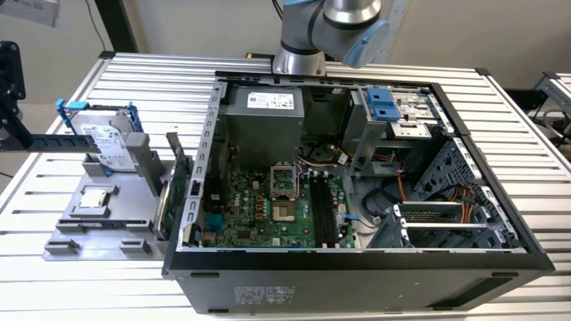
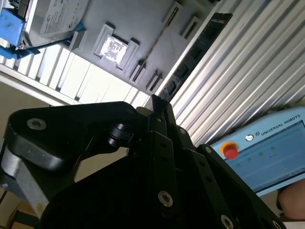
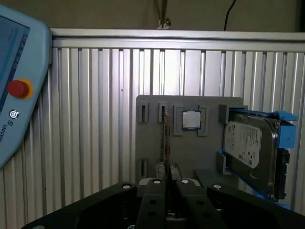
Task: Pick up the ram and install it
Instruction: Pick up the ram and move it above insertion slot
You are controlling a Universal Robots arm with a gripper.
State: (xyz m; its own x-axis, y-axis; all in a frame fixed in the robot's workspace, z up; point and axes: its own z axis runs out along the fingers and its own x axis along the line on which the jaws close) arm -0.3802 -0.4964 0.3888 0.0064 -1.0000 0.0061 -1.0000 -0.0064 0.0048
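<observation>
One ram point(image 3: 164, 138) shows edge-on as a thin stick standing in a slot of the grey fixture plate point(image 3: 147, 138). In the second wrist view this ram point(image 2: 159, 36) is again a thin line on the fixture plate point(image 2: 143, 28). My black gripper point(image 3: 167, 183) hangs well above the plate, with its fingertips well away from that stick. Its fingers nearly meet at the tips in both wrist views, and the gripper point(image 2: 158, 101) has another ram stick between them. The black motherboard slots point(image 1: 323, 214) lie inside the open computer case point(image 1: 200, 200).
On the fixture plate point(image 1: 67, 234) sit a silver processor chip point(image 1: 95, 199) and a hard drive in a blue caddy point(image 1: 105, 140); a green card point(image 1: 183, 180) stands upright beside the case. A hand point(image 2: 293, 202) holds a blue teach pendant point(image 2: 267, 143) close to the gripper. The arm's base point(image 1: 303, 40) stands behind the case.
</observation>
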